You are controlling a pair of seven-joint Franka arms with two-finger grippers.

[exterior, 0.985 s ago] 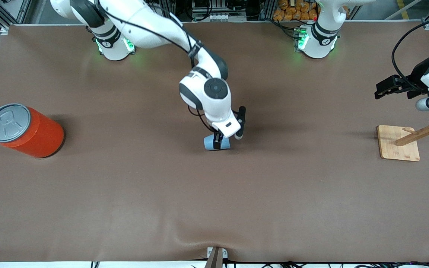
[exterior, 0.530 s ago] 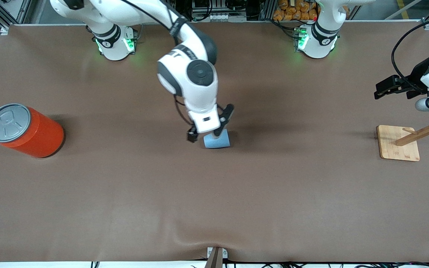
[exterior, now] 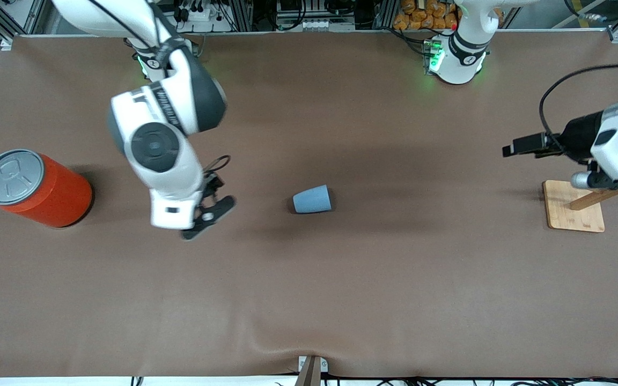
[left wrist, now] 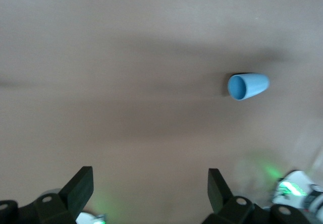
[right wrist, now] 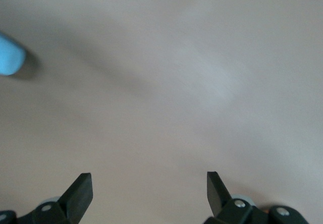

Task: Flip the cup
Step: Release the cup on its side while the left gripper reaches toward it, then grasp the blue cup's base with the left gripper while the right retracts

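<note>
The small light-blue cup (exterior: 312, 199) lies on its side in the middle of the table, its mouth turned toward the left arm's end. It also shows in the left wrist view (left wrist: 247, 86), with the darker inside visible, and at the edge of the right wrist view (right wrist: 10, 55). My right gripper (exterior: 213, 206) is open and empty, over bare table between the cup and the orange can; the right wrist view (right wrist: 149, 183) shows its jaws wide apart. My left gripper (exterior: 513, 148) is open and empty, raised next to the wooden stand, and its own view (left wrist: 150, 183) shows the same.
A large orange can (exterior: 35, 187) with a grey pull-tab lid stands at the right arm's end of the table. A wooden stand on a square base (exterior: 574, 206) sits at the left arm's end. The table is covered in brown cloth (exterior: 309, 300).
My right gripper rose, left the cup and moved away toward the orange can. The cup stayed where it was. My left gripper shifted a little toward the middle of the table.
</note>
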